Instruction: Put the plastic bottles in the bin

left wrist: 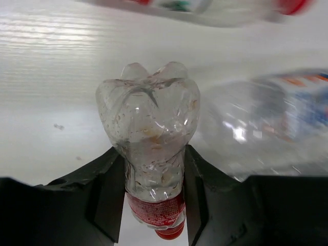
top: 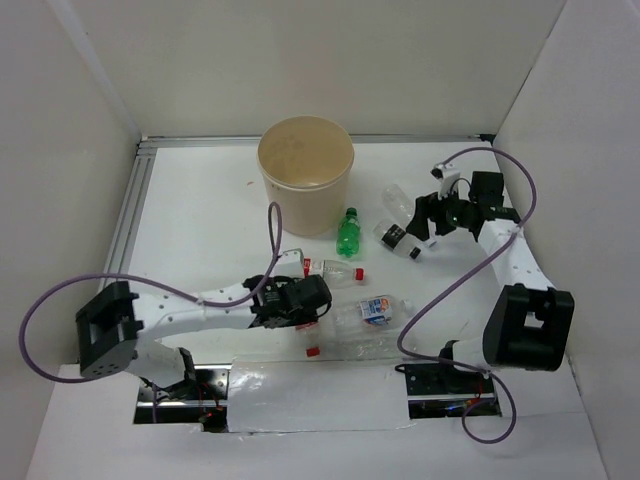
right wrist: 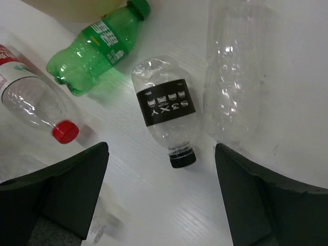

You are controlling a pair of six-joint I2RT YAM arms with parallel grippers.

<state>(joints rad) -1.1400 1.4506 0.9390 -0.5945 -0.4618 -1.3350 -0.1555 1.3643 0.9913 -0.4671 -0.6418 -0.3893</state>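
Your right gripper (right wrist: pixel 160 154) has its dark fingers (right wrist: pixel 66 189) spread wide at the lower corners, over the white table (right wrist: pixel 154 215). A clear bottle with a black label (right wrist: pixel 166 105) lies at centre, with its black cap pointing down the frame. You have a green bottle (right wrist: pixel 95 48) upper left, a red-capped bottle (right wrist: pixel 36 105) at the left edge and a bare clear bottle (right wrist: pixel 233 77) upper right. The beige strip (right wrist: pixel 77 7) at the top is probably the bin.

place: robotics lab cell | signs: white enclosure walls (top: pixel 300 60), aluminium rail (top: pixel 128 215), white table (top: pixel 200 230)
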